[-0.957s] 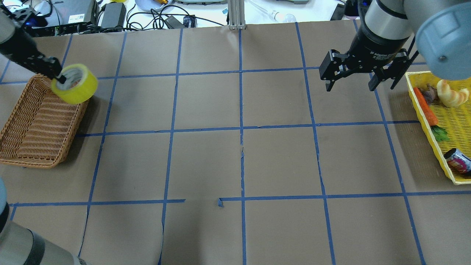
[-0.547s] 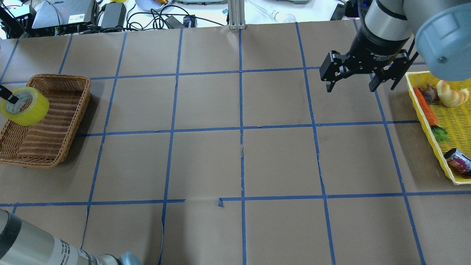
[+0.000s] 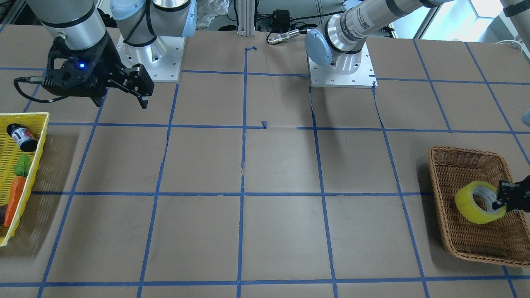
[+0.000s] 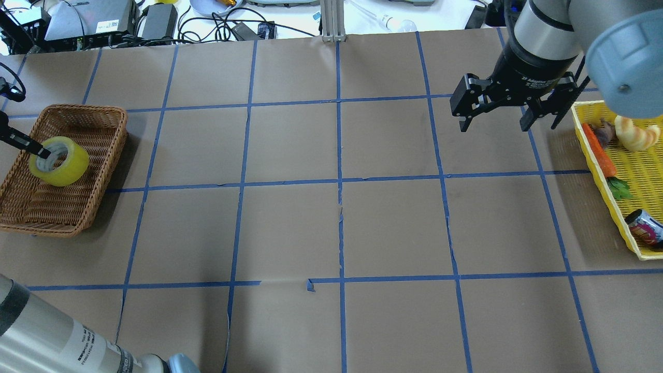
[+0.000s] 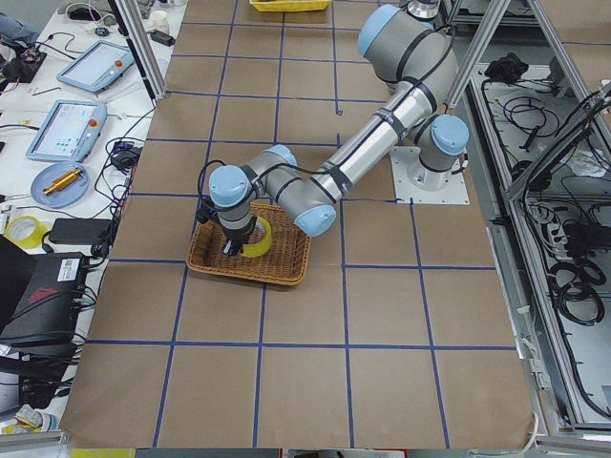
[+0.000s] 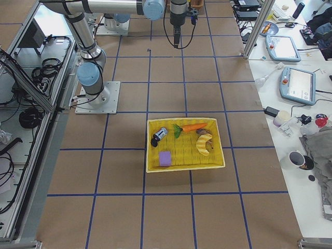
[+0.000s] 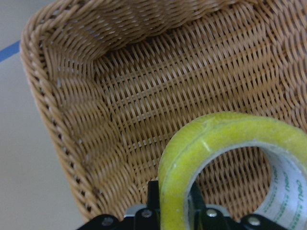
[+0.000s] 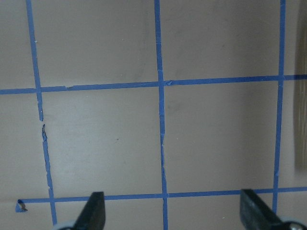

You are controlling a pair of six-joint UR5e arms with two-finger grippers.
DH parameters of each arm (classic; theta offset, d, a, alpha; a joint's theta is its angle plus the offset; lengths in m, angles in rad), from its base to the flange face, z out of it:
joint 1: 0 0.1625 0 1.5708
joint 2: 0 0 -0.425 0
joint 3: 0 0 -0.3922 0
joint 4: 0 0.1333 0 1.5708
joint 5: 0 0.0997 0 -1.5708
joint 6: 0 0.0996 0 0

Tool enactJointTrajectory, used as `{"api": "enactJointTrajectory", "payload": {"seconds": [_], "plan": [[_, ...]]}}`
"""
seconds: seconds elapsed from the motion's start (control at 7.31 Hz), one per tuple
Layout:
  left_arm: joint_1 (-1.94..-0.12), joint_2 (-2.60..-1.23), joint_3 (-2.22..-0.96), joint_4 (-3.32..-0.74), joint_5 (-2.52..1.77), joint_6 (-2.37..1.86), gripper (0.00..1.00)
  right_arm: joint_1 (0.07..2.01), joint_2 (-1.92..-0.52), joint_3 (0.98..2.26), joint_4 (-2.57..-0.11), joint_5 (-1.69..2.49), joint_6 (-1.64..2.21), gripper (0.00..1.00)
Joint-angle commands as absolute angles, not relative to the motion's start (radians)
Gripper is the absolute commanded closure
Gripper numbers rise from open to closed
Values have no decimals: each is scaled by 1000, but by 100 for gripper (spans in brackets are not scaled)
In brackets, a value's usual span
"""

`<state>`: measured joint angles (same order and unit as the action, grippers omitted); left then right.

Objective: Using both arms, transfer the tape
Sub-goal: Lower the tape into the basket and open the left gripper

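The yellow tape (image 4: pixel 65 167) hangs flat low inside the wicker basket (image 4: pixel 77 207) at the table's left end. My left gripper (image 4: pixel 44 153) is shut on the roll's wall, one finger through the whitish core. The front-facing view shows the tape (image 3: pixel 476 205) over the basket's floor (image 3: pixel 463 165). In the left wrist view the tape (image 7: pixel 192 148) fills the lower right, pinched between my fingers (image 7: pixel 152 191). I cannot tell whether it touches the weave. My right gripper (image 4: pixel 494 126) is open and empty above the table at the far right, and also shows in its wrist view (image 8: pixel 175 213).
A yellow tray (image 4: pixel 618 207) at the right edge holds a carrot (image 4: pixel 600 150), a croissant (image 4: pixel 634 132) and a can (image 4: pixel 645 226). Cables and devices lie beyond the table's far edge. Blue tape lines grid the brown table.
My left gripper carried the tape from the basket's far right corner across to its left side, then back a little and lower. The right gripper has barely moved.
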<state>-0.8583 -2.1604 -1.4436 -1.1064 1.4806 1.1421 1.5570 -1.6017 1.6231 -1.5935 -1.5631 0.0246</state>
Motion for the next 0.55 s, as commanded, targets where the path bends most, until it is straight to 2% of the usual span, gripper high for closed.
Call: {"api": "enactJointTrajectory", "payload": {"seconds": [0.0,0.27,0.41], "plan": [[-879,-2158,-1489,-1063,1471,1095,32,1557,-1601,1623,-1594,-1563,25,0],[-923,-2074,-1483,-1106,1492,1086,22,1557,-1601,1623,-1592,-1565,25,0],[-989,-1972,-1461,-1261,1505,962,22,1557,-1601,1623,-1592,-1565,25,0]]}}
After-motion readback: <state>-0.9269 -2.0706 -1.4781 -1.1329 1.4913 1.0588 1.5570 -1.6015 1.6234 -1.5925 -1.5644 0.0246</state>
